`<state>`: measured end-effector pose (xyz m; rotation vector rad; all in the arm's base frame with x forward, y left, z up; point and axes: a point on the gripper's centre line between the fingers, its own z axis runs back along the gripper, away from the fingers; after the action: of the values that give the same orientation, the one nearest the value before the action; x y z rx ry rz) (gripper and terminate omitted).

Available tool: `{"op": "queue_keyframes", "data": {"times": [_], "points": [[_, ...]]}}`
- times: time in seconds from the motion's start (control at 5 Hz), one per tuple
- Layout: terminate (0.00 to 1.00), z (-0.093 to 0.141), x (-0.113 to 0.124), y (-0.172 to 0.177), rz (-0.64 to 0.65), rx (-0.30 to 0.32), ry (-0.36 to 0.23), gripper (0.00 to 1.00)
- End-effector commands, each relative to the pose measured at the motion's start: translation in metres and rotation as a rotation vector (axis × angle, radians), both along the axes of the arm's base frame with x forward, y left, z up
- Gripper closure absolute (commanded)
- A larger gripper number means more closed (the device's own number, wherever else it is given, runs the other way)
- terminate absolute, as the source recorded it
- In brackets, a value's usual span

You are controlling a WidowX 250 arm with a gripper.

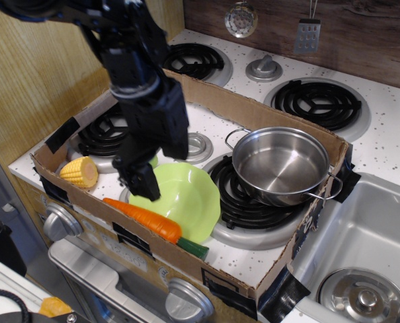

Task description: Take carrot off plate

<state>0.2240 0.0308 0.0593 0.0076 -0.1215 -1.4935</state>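
The orange carrot (pixel 146 218) lies with its dark green stem end (pixel 193 248) to the right, across the front edge of the lime-green plate (pixel 189 192), against the cardboard wall. My gripper (pixel 139 183) hangs from the black arm just above the plate's left edge and a little behind the carrot's tapered end, not touching it. Its fingers show apart, so they are open. Nothing shows between them.
A yellow corn cob (pixel 80 171) lies at the left. A steel pan (pixel 280 165) sits on the right burner. A low cardboard wall (pixel 152 245) rings the stove area. A sink (pixel 368 242) with a lid (pixel 364 296) is at the right. The small green toy is mostly hidden behind the arm.
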Motion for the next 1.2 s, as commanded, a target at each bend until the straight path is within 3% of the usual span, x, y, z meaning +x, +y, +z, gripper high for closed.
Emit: {"op": "queue_keyframes", "data": {"times": [0.0, 0.4, 1.0], "points": [[0.00, -0.012, 0.004, 0.004, -0.014, -0.006, 0.028, 0.00], [0.00, -0.027, 0.003, 0.002, 0.018, 0.014, -0.015, 0.00], [0.00, -0.020, 0.001, 0.005, -0.013, 0.029, 0.094, 0.00]]}}
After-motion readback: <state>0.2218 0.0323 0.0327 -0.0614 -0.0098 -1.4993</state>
